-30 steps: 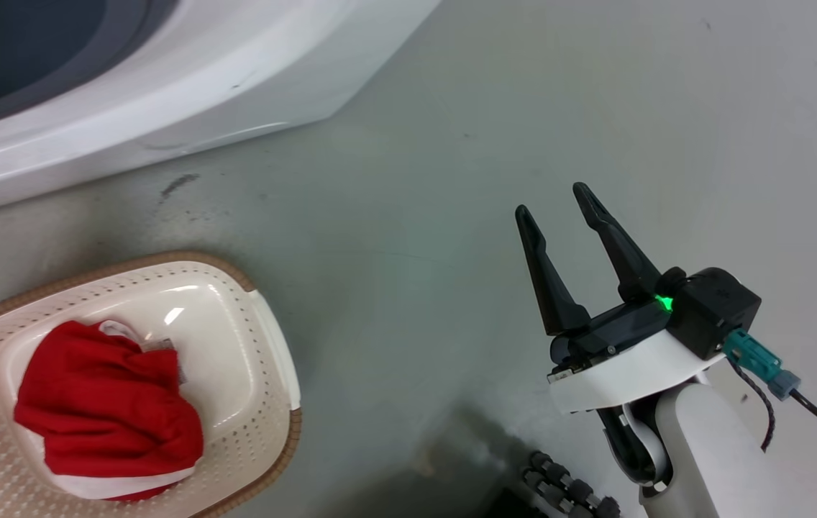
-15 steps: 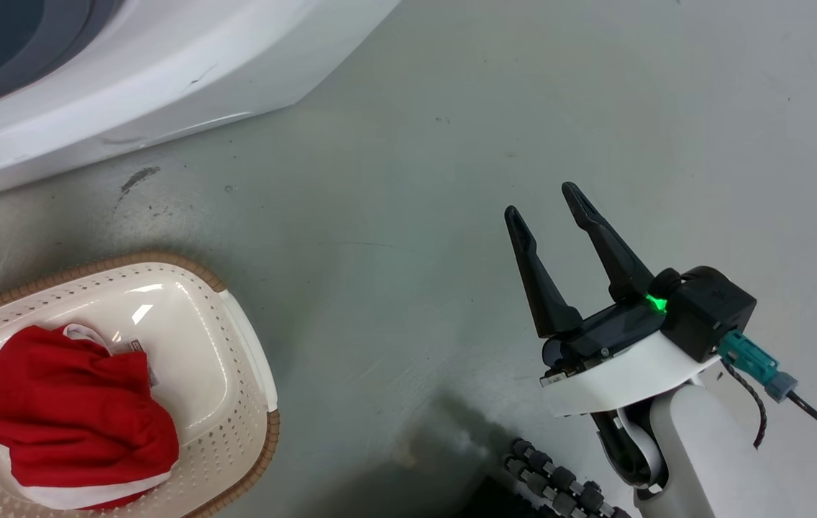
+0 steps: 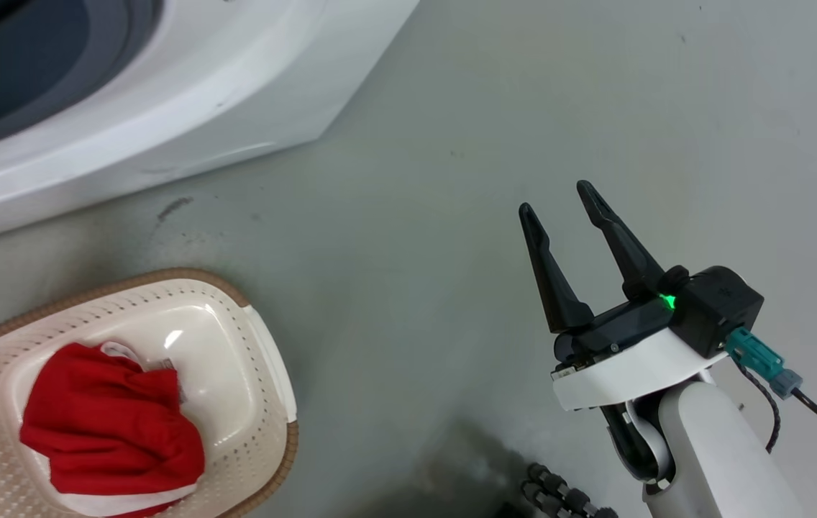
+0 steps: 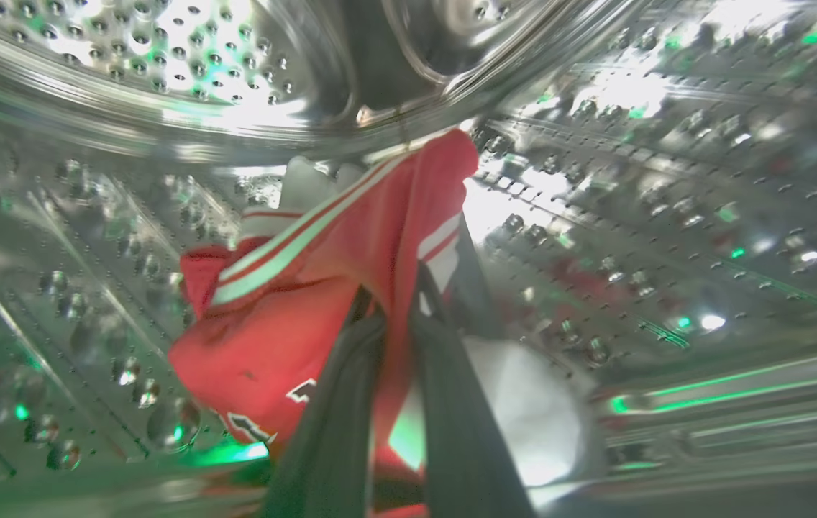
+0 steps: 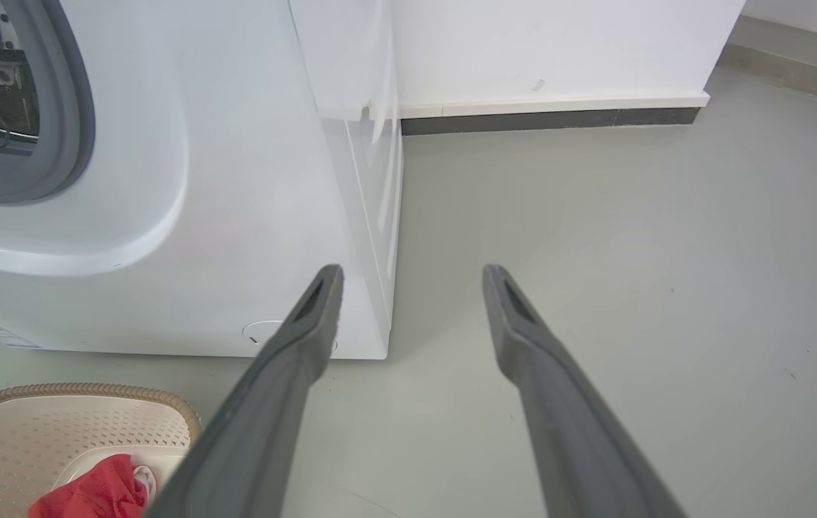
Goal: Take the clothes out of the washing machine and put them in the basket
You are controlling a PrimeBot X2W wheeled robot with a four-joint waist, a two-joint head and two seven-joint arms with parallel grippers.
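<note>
Inside the shiny perforated steel drum [image 4: 667, 216] of the washing machine [image 3: 185, 108], my left gripper [image 4: 398, 306] is shut on a red garment [image 4: 308, 288] with white stripes; fabric shows between the two dark fingers [image 4: 336, 417]. A second red garment [image 3: 106, 424] lies in the cream basket [image 3: 265, 374] on the floor at the lower left of the head view. My right gripper [image 3: 556, 198] hovers open and empty over the bare floor to the right of the basket. In the right wrist view my right gripper [image 5: 412, 270] points at the washing machine's [image 5: 236, 201] front corner, with the basket [image 5: 42, 424] at lower left.
Grey floor [image 3: 452, 144] stretches to the right of the machine. A white wall with a dark skirting strip [image 5: 545, 119] stands behind it. The grey rubber porthole ring [image 5: 70, 129] shows at the upper left of the right wrist view. A ribbed black cable [image 3: 559, 496] lies at the bottom of the head view.
The head view has shifted about, so machine and basket slide in the picture. The right gripper keeps its open pose, and the garment in the basket lies as before.
</note>
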